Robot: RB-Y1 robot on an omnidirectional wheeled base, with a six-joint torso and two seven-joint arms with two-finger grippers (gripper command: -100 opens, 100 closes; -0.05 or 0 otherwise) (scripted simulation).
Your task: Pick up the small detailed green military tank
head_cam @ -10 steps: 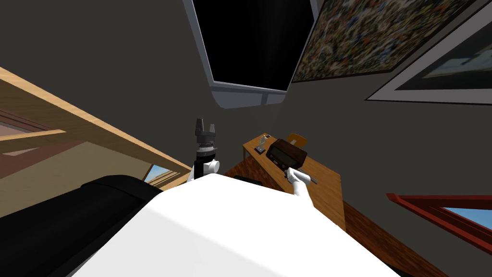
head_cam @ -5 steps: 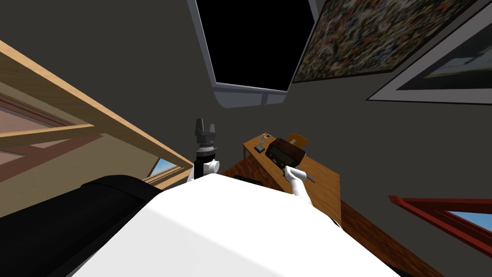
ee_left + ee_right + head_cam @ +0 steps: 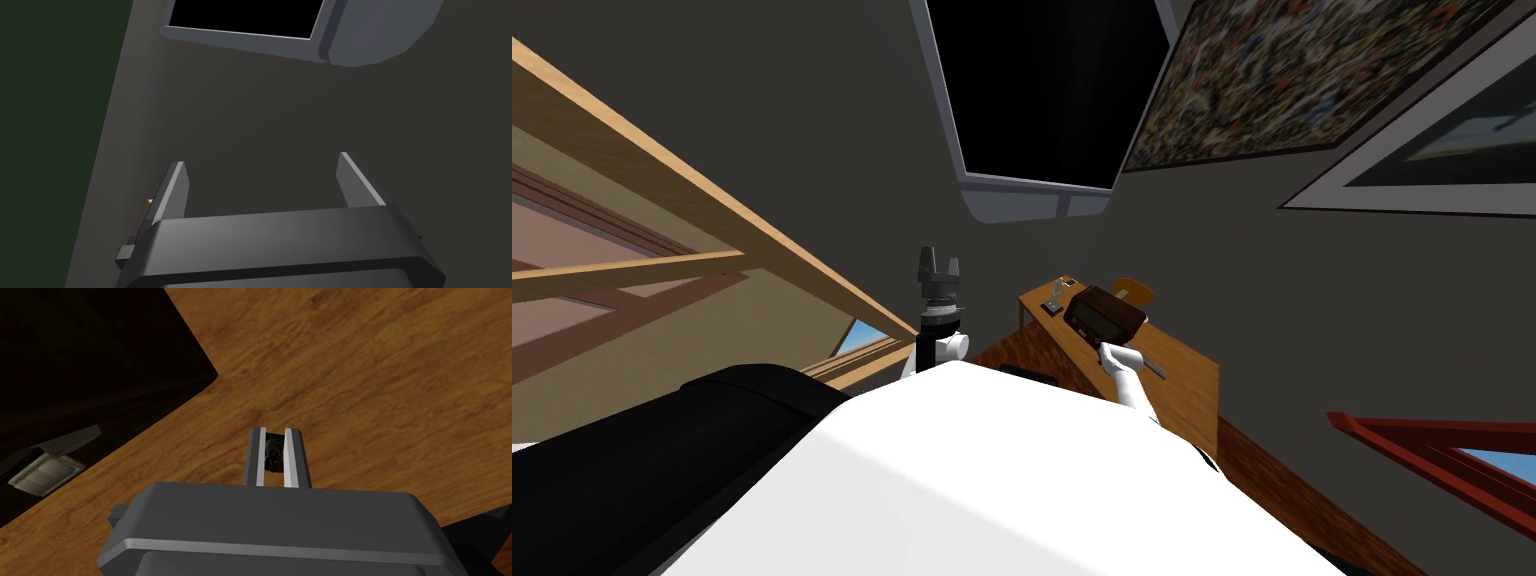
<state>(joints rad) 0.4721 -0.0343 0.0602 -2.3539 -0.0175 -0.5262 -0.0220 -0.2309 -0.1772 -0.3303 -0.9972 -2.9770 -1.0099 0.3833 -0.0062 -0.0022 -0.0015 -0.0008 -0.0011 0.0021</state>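
Right claw (image 3: 275, 434) pinched narrowly on small dark tank (image 3: 272, 457) above bench (image 3: 380, 388) | left claw (image 3: 260, 165) spread, empty | hardly shifted lately; hold looks set, lift next.

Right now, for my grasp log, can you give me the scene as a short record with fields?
working arm: right
right gripper: jaws shut on the tank
tank: small and dark, pinched between the jaws; colour too dim to tell
beneath: wooden table
lifted off the table: cannot tell
left gripper: jaws open, empty, held up to the left of the table
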